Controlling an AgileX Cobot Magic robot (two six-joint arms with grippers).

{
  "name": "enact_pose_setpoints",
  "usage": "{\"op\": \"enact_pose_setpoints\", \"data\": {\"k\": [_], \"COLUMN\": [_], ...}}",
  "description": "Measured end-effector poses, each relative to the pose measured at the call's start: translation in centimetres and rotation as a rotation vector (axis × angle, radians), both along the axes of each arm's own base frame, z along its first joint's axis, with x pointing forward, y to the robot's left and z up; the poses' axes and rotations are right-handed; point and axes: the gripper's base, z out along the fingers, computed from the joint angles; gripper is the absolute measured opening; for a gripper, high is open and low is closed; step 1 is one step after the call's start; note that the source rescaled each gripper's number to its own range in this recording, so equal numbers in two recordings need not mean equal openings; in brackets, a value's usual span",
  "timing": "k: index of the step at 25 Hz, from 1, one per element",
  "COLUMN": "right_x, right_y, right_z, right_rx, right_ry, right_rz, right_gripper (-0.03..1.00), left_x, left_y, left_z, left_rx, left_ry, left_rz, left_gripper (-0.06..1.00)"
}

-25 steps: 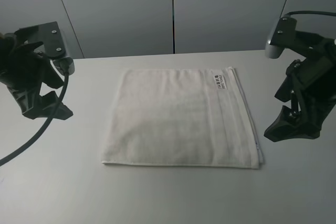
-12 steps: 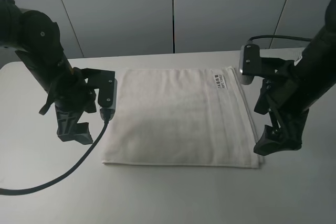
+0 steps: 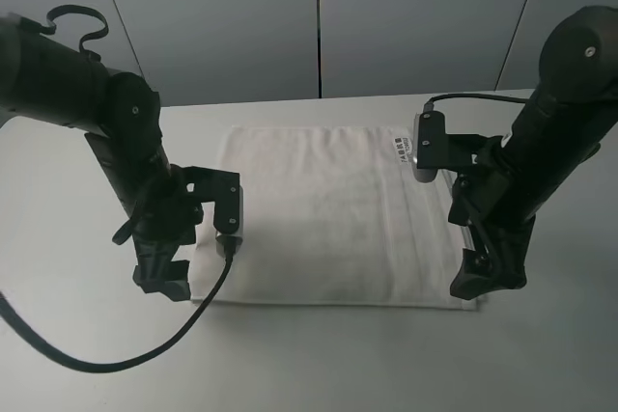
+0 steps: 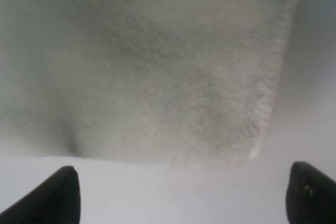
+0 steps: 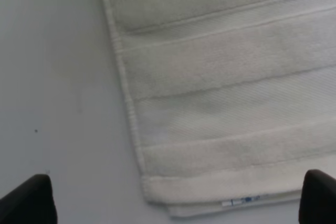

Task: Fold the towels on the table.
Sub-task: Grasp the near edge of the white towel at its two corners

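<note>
Poised at the near corners of the towel (image 3: 328, 214), flat on the desk (image 3: 319, 364).
With left fingers (image 4: 58, 192) and right fingers (image 5: 26, 203) spread wide — may pinch only the top layer, skewing the fold.

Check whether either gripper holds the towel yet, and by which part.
Nothing held. The left gripper and right gripper are both open, each at a near corner of the towel lying flat.

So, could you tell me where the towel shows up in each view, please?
Exterior high: towel flat on the table, centre of frame.
Left wrist: towel fills most of the frame, one corner showing.
Right wrist: its banded corner, table beside it.
Shared landmark: the towel's near edge.
</note>
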Motion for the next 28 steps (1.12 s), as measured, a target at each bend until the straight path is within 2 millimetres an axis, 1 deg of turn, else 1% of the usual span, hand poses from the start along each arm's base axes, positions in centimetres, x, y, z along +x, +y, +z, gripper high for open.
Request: {"op": "enact_pose_setpoints", "data": {"k": [3,5,17,20,24,28], "right_x": [0.1,0.1,0.2,0.2,0.3,0.4], "right_y": [-0.1,-0.1,-0.1,-0.1,-0.1,-0.1], "right_z": [-0.4,-0.5,-0.8,-0.8,-0.8,-0.8], "right_rx": [-0.014,-0.017,-0.023,-0.022,-0.023,-0.029], "right_ry": [0.007,0.013,0.016,0.011,-0.002,-0.009], "right_rz": [0.009,0.010,0.015,0.016,0.018,0.025], "right_gripper": [1.00,1.00,1.00,1.00,1.00,1.00], "left_x": [0.1,0.0,-0.4,-0.8,-2.1,-2.3], "left_y": [-0.1,-0.2,-0.6,-1.1,-2.1,-2.3], "left_z": [-0.9,-1.0,-0.9,-0.5,-0.4,-0.4], "left_rx": [0.007,0.005,0.000,-0.009,-0.013,-0.011], "left_ry": [0.009,0.008,0.007,-0.001,-0.004,-0.003], "left_rz": [0.015,0.015,0.036,0.015,-0.036,-0.046], "left_gripper": [1.00,1.00,1.00,1.00,1.00,1.00]}}
